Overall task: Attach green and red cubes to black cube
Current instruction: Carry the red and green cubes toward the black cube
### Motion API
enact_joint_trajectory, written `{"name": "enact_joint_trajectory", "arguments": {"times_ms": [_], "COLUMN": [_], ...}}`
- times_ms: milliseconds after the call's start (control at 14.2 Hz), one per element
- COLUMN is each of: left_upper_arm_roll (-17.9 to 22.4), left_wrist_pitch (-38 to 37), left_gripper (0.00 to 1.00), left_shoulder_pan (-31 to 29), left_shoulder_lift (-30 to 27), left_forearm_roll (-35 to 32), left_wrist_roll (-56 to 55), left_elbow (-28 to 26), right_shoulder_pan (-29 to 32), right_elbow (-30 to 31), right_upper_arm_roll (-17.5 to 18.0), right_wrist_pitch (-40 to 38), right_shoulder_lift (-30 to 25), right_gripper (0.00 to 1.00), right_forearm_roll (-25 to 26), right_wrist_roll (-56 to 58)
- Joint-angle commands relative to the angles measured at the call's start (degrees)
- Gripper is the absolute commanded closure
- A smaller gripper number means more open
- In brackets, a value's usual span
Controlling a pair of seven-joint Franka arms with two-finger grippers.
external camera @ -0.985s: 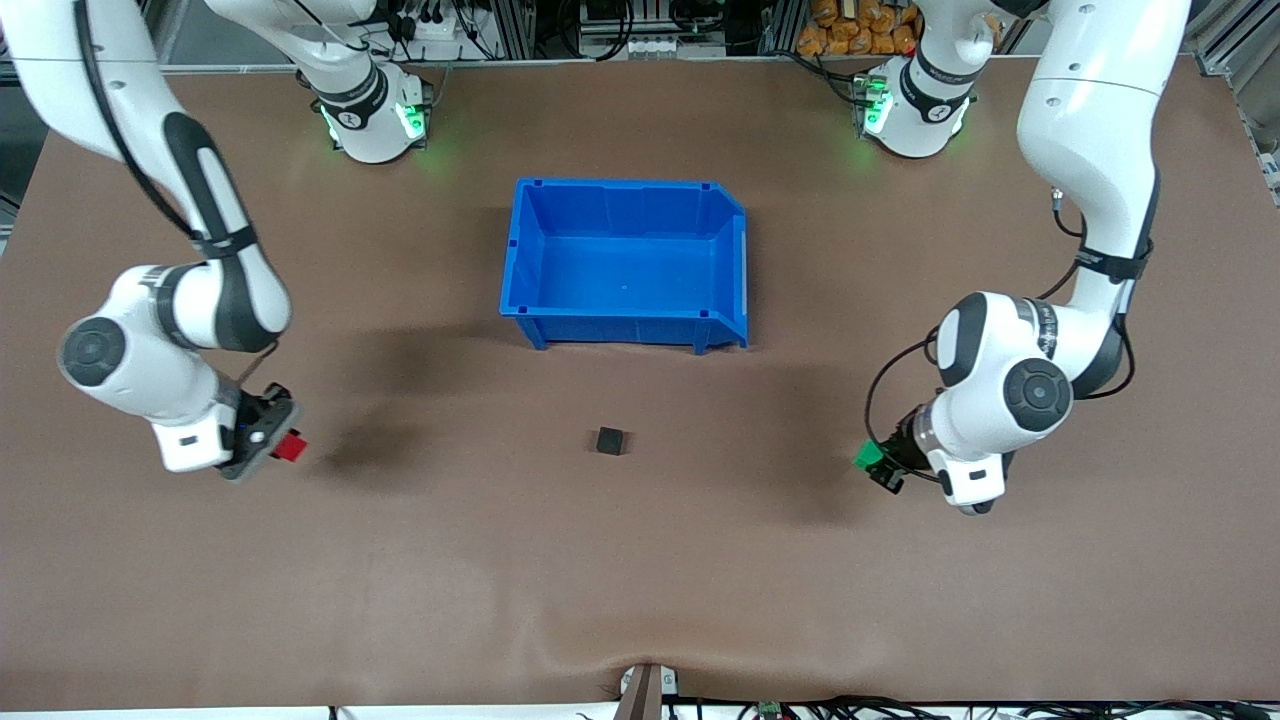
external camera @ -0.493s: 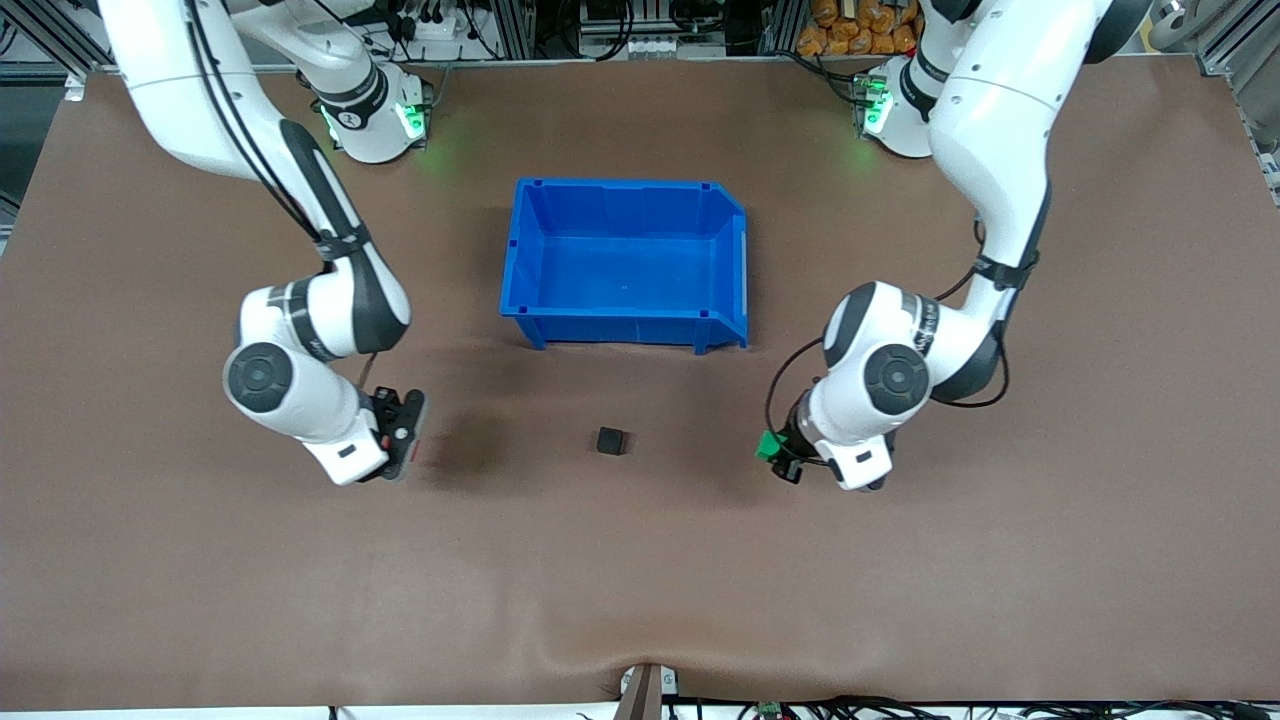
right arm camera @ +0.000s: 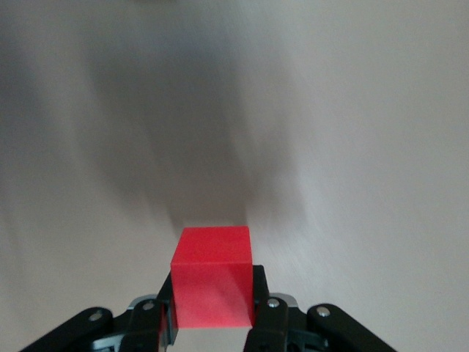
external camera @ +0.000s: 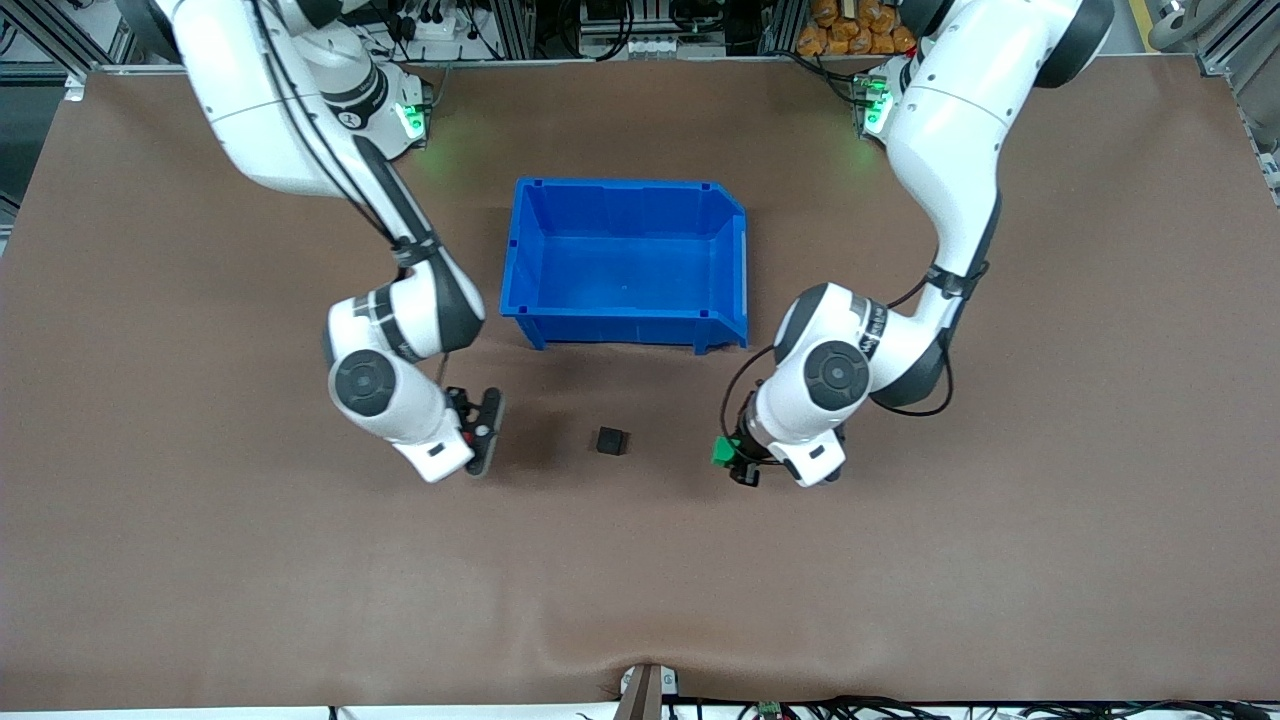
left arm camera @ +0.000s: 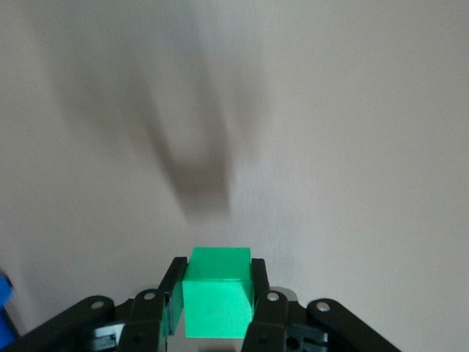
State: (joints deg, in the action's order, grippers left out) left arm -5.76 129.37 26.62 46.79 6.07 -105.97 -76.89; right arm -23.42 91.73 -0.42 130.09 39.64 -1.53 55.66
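Note:
The black cube [external camera: 611, 440] rests alone on the brown table, nearer to the front camera than the blue bin. My left gripper [external camera: 729, 459] hangs over the table toward the left arm's end from the black cube, shut on the green cube [external camera: 722, 451]. In the left wrist view the green cube [left arm camera: 218, 301] sits squarely between the jaws of the left gripper [left arm camera: 218, 273]. My right gripper [external camera: 487, 432] is over the table toward the right arm's end from the black cube. It is shut on the red cube [right arm camera: 213, 282], clamped in the right gripper [right arm camera: 213, 277].
An empty blue bin [external camera: 620, 330] stands in the middle of the table, farther from the front camera than the black cube. Both arms' elbows hang beside the bin's ends. The table's covering has a ripple near the front edge [external camera: 640, 640].
Both arms have swung in from the table's ends toward the black cube, each carrying its cube. The black cube and the bin have not moved.

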Motion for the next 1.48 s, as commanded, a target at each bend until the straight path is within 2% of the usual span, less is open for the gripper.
{"name": "enact_joint_trajectory", "arguments": {"times_ms": [0,281,493,915,1196,1267,1337,1407], "left_upper_arm_roll": [0.0,0.0,0.6,0.7,0.7,0.7,0.7,0.7], "left_wrist_pitch": [2.8,5.7,7.7,7.7,7.7,7.7,7.7,7.7], "left_gripper": [1.00,1.00,1.00,1.00,1.00,1.00,1.00,1.00], "left_shoulder_pan": [3.1,4.8,6.3,5.7,5.5,5.3,5.1,5.1], "left_shoulder_lift": [3.8,7.4,8.2,8.0,8.0,7.9,7.9,7.9], "left_forearm_roll": [1.4,1.4,1.3,1.3,1.3,1.3,1.3,1.3], "left_wrist_roll": [-4.4,-6.9,-7.8,-7.7,-7.6,-7.6,-7.5,-7.5], "left_elbow": [4.0,7.6,7.6,7.5,7.5,7.5,7.5,7.5], "right_shoulder_pan": [-5.0,-8.0,-8.5,-10.2,-11.4,-11.6,-11.8,-12.1], "right_elbow": [-4.3,-10.2,-11.4,-15.6,-15.7,-15.7,-15.7,-15.7], "right_upper_arm_roll": [-0.5,-0.5,-0.5,-0.5,-0.5,-0.5,-0.5,-0.5], "right_wrist_pitch": [-0.7,-0.6,-0.5,0.4,3.9,3.9,3.9,3.9], "right_shoulder_lift": [3.1,7.6,9.3,12.4,13.3,13.4,13.3,13.4], "right_gripper": [1.00,1.00,1.00,1.00,0.90,0.84,0.65,0.01], "right_forearm_roll": [-0.7,-0.7,-0.8,-0.8,-0.8,-0.8,-0.8,-0.8], "right_wrist_roll": [-7.6,-11.5,-11.4,-13.2,-14.6,-14.8,-16.1,-17.3]}}
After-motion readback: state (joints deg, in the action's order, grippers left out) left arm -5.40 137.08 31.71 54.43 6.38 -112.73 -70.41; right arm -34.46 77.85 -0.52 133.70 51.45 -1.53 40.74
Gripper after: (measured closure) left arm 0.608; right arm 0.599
